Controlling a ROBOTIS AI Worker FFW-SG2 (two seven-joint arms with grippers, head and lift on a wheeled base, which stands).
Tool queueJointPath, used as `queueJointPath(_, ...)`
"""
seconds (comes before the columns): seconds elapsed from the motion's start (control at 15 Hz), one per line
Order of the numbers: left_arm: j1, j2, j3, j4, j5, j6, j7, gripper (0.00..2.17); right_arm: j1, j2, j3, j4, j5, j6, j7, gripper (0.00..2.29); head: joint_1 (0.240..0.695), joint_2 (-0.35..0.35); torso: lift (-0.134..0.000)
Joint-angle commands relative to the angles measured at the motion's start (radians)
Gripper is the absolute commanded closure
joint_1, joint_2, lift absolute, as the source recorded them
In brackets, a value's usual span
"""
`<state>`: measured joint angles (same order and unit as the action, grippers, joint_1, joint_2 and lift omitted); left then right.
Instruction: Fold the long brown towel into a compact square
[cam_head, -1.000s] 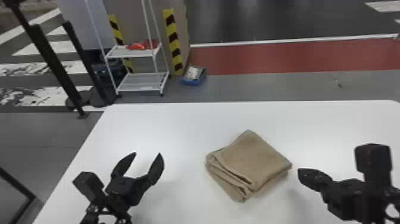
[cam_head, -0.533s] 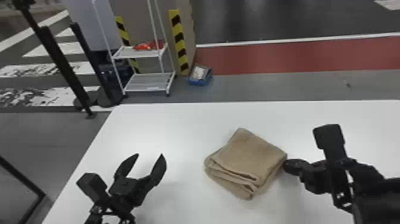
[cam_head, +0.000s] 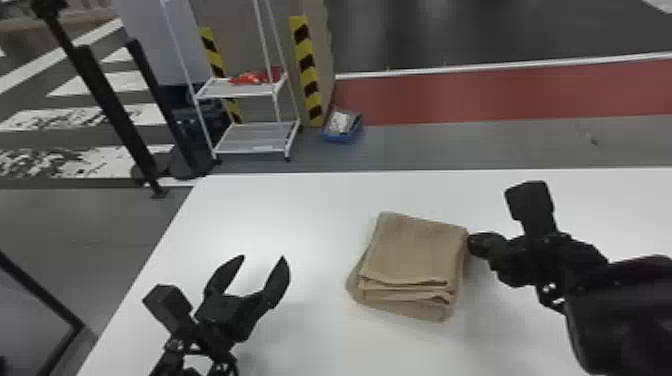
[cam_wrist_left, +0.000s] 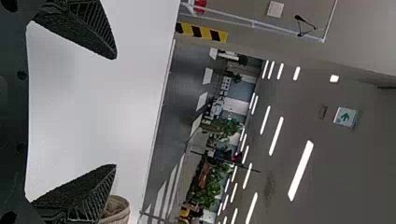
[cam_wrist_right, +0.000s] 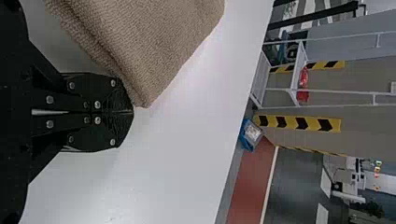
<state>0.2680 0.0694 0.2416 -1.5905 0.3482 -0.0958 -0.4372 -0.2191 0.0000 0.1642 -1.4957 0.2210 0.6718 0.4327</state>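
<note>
The brown towel (cam_head: 414, 250) lies folded into a thick, roughly square stack on the white table, its layered edges facing the robot. My right gripper (cam_head: 475, 245) is at the stack's right side, against its edge. In the right wrist view my right gripper (cam_wrist_right: 132, 112) is shut with nothing between its fingers, its tips beside a corner of the towel (cam_wrist_right: 154, 42). To the left of the towel, apart from it, my left gripper (cam_head: 264, 257) stands open above the table. The left wrist view has my left gripper (cam_wrist_left: 116, 112) open, with a bit of towel (cam_wrist_left: 116, 208) beyond one finger.
The white table (cam_head: 300, 200) has bare surface around the towel and between it and my left gripper. Past the far edge, on the floor, stand a white shelf rack (cam_head: 250, 90), a blue box (cam_head: 342, 126) and black posts (cam_head: 115, 110).
My right gripper has moved left to the towel's side, and the towel has turned, its layered edges now facing the robot more squarely. The head view has shifted slightly. My left gripper stays open.
</note>
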Motion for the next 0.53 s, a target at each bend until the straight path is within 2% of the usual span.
queueJointPath(0.0,-0.003,0.004,-0.002,0.001,0.0,0.0,0.0,0.04,-0.033,0.001,0.0,0.063,-0.017,-0.068,-0.002,2.11,0.695,0.213,-0.126)
queueJointPath(0.47,-0.027,0.026,-0.048,0.026,0.006,0.0,0.0,0.04,-0.063,0.001,0.018,0.152,-0.061,-0.194,-0.014,2.11,0.695,0.216,-0.126)
